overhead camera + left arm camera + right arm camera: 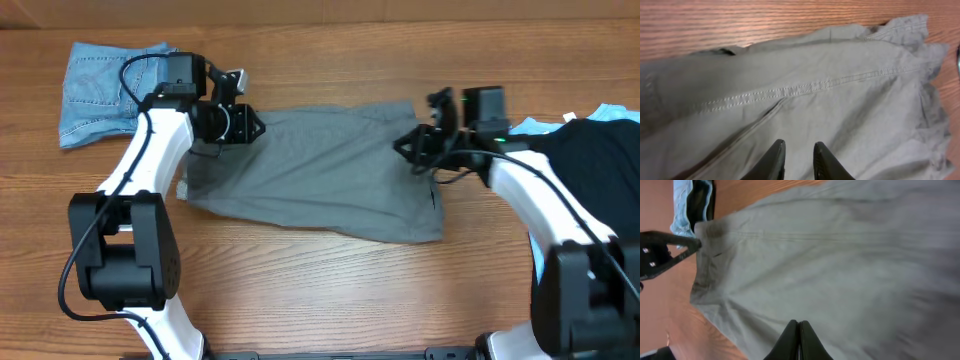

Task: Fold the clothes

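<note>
**Both end effectors at the ends of the grey trousers**

Your left end effector (797,161) is hovering low over the grey trousers (320,170) with its fingers standing a little apart, a narrow strip of cloth showing through the gap. Nothing is sitting between them. In the right wrist view its tip is showing near the banded edge of the trousers at the upper left of the frame.

Your right end effector (799,341) is pressing its fingers fully together, just over the fabric. You cannot tell from these views whether any cloth is pinched in them.

The trousers are lying flat on the bench (320,300), mid-frame in the overhead view. Their long axis is running left to right, dipping slightly toward the lower right, with one end effector at each end.

The denim shorts (100,90) are resting at the upper left, and the black garment (590,155) is lying at the right edge.
</note>
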You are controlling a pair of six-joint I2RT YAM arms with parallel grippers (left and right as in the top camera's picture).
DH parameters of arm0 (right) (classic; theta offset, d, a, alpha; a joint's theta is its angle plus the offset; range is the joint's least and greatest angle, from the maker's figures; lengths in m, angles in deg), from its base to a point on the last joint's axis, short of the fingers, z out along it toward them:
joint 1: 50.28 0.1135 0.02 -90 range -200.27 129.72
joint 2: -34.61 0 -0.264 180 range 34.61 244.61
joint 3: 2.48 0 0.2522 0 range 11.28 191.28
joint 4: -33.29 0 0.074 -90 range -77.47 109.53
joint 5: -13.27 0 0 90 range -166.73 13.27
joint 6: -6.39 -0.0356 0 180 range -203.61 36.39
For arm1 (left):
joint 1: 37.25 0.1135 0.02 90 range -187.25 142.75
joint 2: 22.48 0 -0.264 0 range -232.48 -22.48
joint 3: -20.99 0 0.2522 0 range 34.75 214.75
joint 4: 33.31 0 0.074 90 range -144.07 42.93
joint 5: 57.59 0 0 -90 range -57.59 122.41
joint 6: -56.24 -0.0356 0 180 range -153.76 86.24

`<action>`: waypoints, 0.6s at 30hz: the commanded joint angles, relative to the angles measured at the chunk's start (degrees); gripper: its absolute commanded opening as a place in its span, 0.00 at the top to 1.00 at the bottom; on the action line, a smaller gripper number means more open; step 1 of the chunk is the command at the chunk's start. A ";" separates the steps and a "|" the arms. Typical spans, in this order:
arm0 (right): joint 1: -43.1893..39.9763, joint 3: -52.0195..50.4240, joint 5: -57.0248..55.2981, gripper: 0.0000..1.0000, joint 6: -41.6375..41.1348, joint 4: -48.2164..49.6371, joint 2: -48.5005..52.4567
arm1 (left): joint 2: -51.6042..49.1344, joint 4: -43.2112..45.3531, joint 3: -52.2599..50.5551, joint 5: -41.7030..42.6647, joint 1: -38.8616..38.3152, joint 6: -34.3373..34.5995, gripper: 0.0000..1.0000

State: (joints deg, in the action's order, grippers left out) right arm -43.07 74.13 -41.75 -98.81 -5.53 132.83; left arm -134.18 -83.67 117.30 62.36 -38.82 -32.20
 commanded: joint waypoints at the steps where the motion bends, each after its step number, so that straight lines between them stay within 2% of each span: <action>1: 1.79 0.44 -0.26 0.95 -5.09 1.53 5.79 | -2.43 0.57 -0.90 -4.26 -0.61 0.15 0.78; 8: -0.04 0.44 -7.04 0.96 -7.58 -9.40 12.61 | -5.35 -0.98 -0.92 -16.92 0.46 0.07 0.75; 12: -2.16 0.44 -17.20 0.96 -7.67 -16.06 12.96 | -6.82 0.46 -0.92 -18.40 1.73 -0.11 0.73; 16: -5.40 0.44 -27.67 0.96 -12.94 -22.18 12.96 | -8.15 1.09 -0.92 -19.69 3.19 -0.07 0.71; 18: -7.65 0.44 -28.94 0.96 -13.60 -24.63 12.96 | -8.68 1.05 -0.92 -20.04 4.02 -0.07 0.71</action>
State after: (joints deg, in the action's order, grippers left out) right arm -46.44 75.98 -55.08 -108.91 -27.35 144.48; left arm -141.31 -82.93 116.75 45.01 -36.22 -32.20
